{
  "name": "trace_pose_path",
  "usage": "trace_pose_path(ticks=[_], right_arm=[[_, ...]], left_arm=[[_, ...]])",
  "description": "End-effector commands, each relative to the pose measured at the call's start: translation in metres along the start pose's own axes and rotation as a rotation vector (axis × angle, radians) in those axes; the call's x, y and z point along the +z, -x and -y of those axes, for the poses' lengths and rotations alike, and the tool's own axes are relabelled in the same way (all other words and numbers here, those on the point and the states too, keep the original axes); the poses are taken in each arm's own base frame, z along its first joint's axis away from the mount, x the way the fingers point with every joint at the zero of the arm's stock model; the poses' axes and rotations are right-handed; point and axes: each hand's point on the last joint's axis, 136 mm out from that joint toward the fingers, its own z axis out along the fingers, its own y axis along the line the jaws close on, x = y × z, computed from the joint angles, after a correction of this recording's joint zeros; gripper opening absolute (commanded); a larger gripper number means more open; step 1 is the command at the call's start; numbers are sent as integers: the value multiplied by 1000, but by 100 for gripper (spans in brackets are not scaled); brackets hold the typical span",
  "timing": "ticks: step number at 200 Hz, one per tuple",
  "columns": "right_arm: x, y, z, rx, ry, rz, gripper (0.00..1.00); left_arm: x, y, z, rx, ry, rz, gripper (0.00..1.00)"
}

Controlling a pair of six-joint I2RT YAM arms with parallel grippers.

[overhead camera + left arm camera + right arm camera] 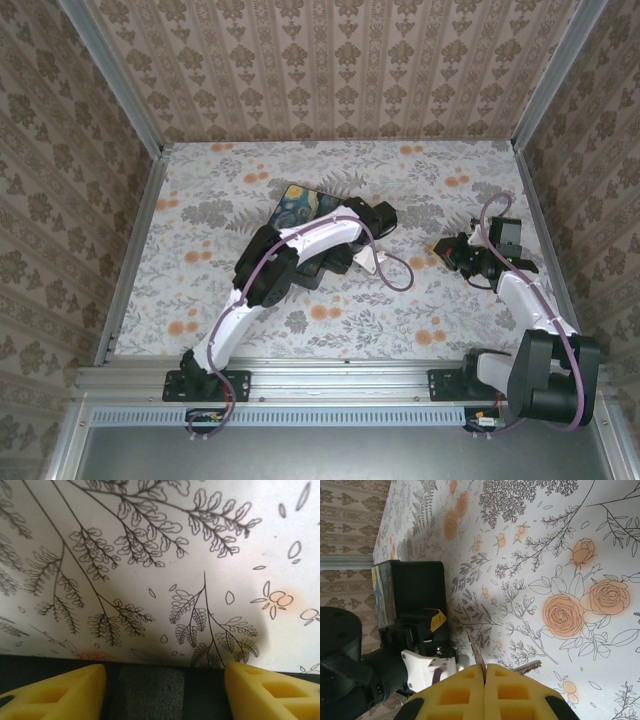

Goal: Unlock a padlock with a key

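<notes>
On the right side of the worktop [400, 320], the right tool [485, 667] is fully closed, with its two yellow fingers pressed together. The key [531, 666] is with it. A toothed grey end comes out at the right of the fingers, and a thin strip stands up from the seam between them. I take both for parts of the same key, but I cannot be sure. The toothed end lies across the fingers and points sideways, not straight ahead of the tool.

From above, this tool faces left, toward the middle of the worktop. The left tool [165, 667] is there, near it but apart. Its fingers are wide apart with something dark between them, and they hang low at the dark side of the painted box.

A little farther and more to the left lies the rest of the box [300, 205], and the left arm passes over its middle. I cannot make out the padlock in any view. It may be hidden under the left arm near the box, but this is only a guess.

If so, the lock lies to the left of the key and the left arm is the nearer one to hold it. I think the right tool then has to turn the key so that its long axis points to the left.
</notes>
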Motion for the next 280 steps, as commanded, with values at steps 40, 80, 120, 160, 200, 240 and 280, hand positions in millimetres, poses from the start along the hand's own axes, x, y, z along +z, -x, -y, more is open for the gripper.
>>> trace_pose_path(ticks=[40,80,120,160,200,240,280], right_arm=[[0,-8,2,-4,14,-32,0],[0,-9,5,-8,1,-30,0],[2,-14,-4,-25,31,-52,0],[8,-26,-24,-48,82,-92,0],[10,-54,-92,-156,203,-149,0],[2,-66,-134,-182,277,-150,0],[-9,-72,-159,-207,309,-149,0]], left_arm=[[-20,-2,-3,-21,12,32,40],[-58,8,-9,-63,92,214,35],[-115,9,-12,-154,159,523,34],[-158,-1,-5,-213,196,776,34],[-190,-13,0,-268,192,1010,34],[-206,-27,5,-293,180,1135,34],[-234,-46,-1,-317,182,1277,34]])
